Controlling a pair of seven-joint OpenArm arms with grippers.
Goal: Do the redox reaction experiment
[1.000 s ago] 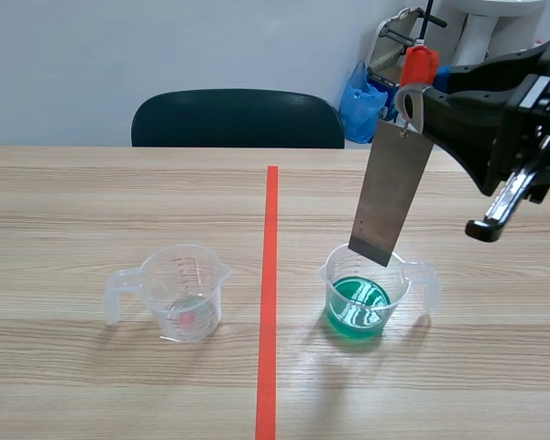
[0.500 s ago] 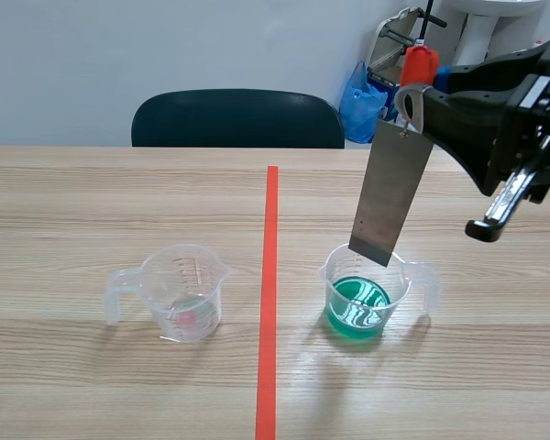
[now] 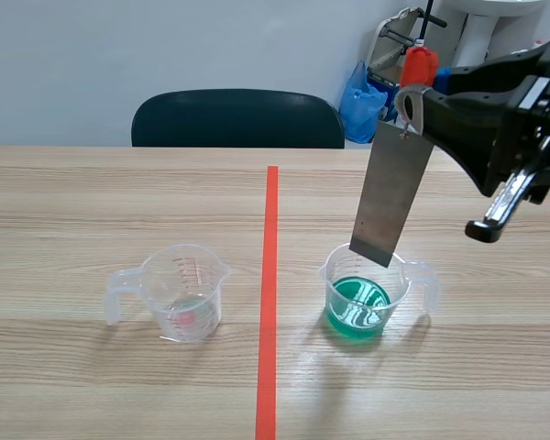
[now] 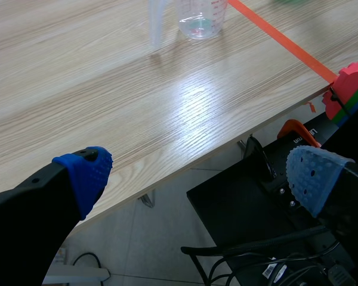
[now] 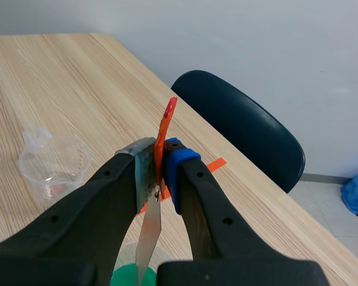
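Right end effector (image 5: 158, 173): grasping metal strip (image 3: 391, 192) above green-liquid beaker (image 3: 367, 295). Left end effector (image 4: 200, 173): released; near-empty beaker (image 4: 200, 18) ahead.

The grey metal plate (image 3: 390, 194) hangs tilted over the green-liquid cup (image 3: 367, 291), toward the right edge of the table (image 3: 92, 202). The clear cup (image 3: 183, 291) stands upright toward the left edge.

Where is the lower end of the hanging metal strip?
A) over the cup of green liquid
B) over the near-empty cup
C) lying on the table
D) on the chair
A: the right claw holds the metal strip with its lower end over the green-liquid cup.
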